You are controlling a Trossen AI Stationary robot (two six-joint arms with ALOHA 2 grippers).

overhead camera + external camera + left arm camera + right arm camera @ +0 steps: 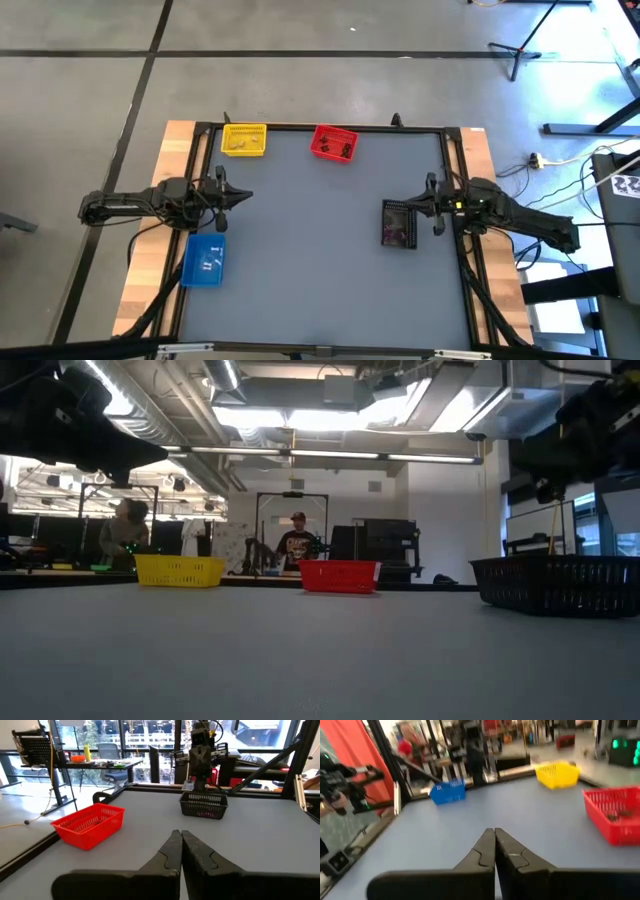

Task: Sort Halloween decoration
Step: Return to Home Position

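Grey table [320,250]; trinkets [237,144] in bins; L pincer [243,196], R pincer [424,208] closed, empty.

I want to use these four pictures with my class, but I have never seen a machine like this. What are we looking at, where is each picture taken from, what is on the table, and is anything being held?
This is a robot with two dark arms at a grey table. Each arm ends in a gripper with two fingers.

One picture looks straight down from above. One looks level across the table top, with people in the room behind. The other two come from cameras on the arms' wrists.

On the table stand four small bins: a yellow bin and a red bin at the far edge, a blue bin by the left arm and a black bin by the right arm. Tiny trinkets lie inside them, too small to describe.

The left gripper and the right gripper each have their fingers shut, and hold nothing.
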